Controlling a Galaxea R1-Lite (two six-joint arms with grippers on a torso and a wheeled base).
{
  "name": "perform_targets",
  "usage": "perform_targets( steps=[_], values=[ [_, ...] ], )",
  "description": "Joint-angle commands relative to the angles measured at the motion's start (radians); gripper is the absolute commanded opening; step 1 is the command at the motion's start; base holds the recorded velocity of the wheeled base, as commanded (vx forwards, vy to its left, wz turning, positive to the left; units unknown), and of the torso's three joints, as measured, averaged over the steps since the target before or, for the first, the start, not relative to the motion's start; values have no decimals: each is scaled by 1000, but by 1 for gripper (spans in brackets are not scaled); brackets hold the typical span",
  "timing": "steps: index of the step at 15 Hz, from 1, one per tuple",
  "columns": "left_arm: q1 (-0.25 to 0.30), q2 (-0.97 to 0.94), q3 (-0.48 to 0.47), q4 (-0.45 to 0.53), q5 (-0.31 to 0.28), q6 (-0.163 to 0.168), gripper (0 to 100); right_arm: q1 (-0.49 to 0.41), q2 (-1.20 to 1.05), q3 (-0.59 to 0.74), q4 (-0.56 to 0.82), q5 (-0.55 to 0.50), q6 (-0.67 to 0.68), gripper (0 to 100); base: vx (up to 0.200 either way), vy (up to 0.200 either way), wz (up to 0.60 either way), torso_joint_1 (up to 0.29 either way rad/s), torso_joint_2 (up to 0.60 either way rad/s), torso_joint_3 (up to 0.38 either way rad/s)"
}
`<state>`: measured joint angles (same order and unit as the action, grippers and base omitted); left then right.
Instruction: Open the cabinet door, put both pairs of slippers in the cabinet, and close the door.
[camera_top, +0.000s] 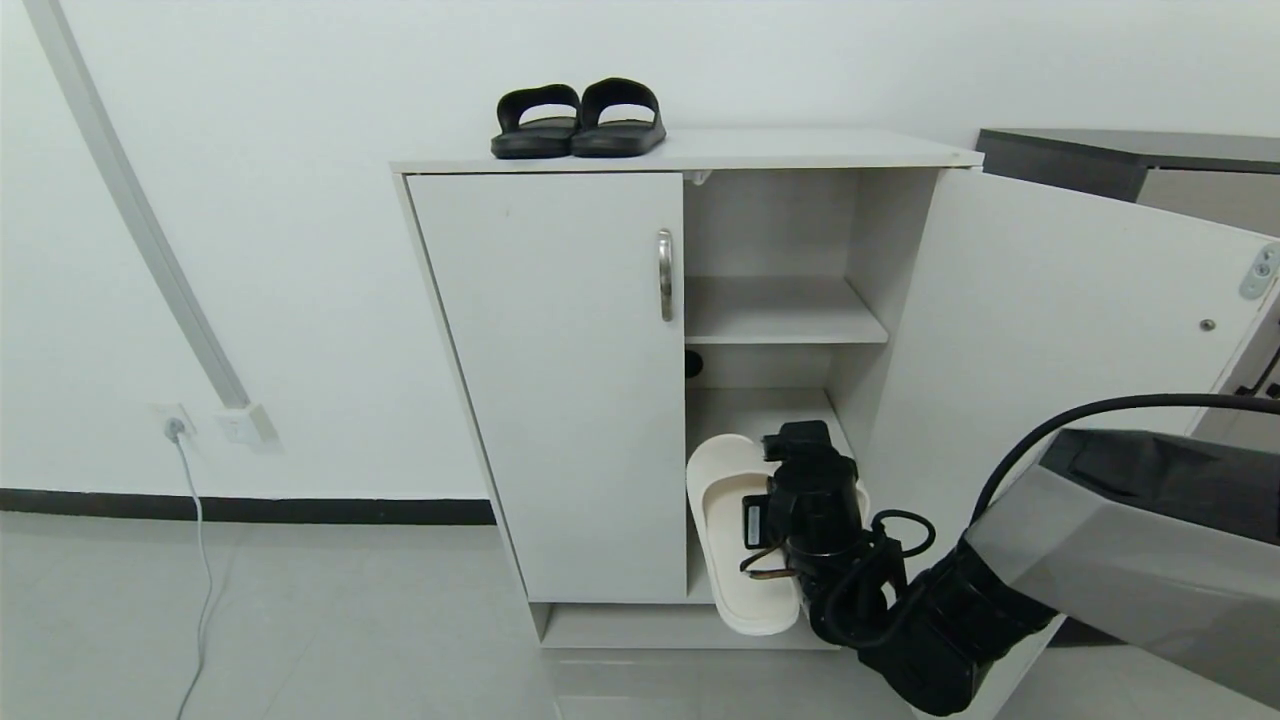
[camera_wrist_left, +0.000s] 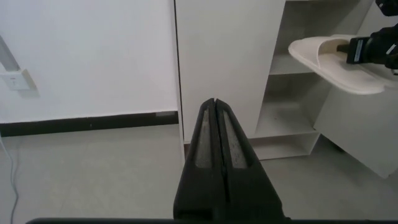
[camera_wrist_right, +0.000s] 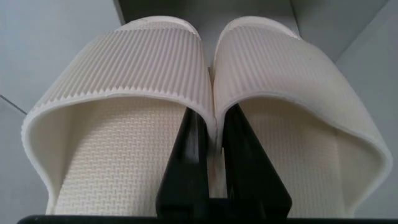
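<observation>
The white cabinet (camera_top: 545, 380) has its right door (camera_top: 1050, 330) swung open and its left door shut. My right gripper (camera_top: 790, 450) is shut on the pair of white slippers (camera_top: 735, 540), holding them in front of the lower shelf opening. In the right wrist view the fingers (camera_wrist_right: 193, 146) pinch the two inner edges of the white slippers (camera_wrist_right: 143, 112) together. The white slippers (camera_wrist_left: 336, 59) hang by the open compartment in the left wrist view. A pair of black slippers (camera_top: 578, 120) sits on the cabinet top. My left gripper (camera_wrist_left: 214, 112) is shut on nothing, well above the floor, apart from the cabinet.
The cabinet's upper shelf (camera_top: 780, 315) is bare. A dark desk (camera_top: 1130, 160) stands behind the open door. A wall socket with a grey cable (camera_top: 195, 510) is at the left, above a black skirting strip. Grey floor lies in front of the cabinet.
</observation>
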<state>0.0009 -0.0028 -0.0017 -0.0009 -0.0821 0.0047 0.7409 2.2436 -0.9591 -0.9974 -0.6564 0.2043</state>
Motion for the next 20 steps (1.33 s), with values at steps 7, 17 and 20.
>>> perform_targets(
  steps=[7,17,20],
  values=[
    [1,3,0,-1,-1,0,0,2,79,-12,-3,6,4,0,0,0,0,0,0,0],
    [1,3,0,-1,-1,0,0,-35,100,-35,-7,-5,4,0,0,0,0,2,1,-180],
    [1,3,0,-1,-1,1,0,-49,120,-32,-121,-8,-22,0,0,0,0,4,4,-146]
  ],
)
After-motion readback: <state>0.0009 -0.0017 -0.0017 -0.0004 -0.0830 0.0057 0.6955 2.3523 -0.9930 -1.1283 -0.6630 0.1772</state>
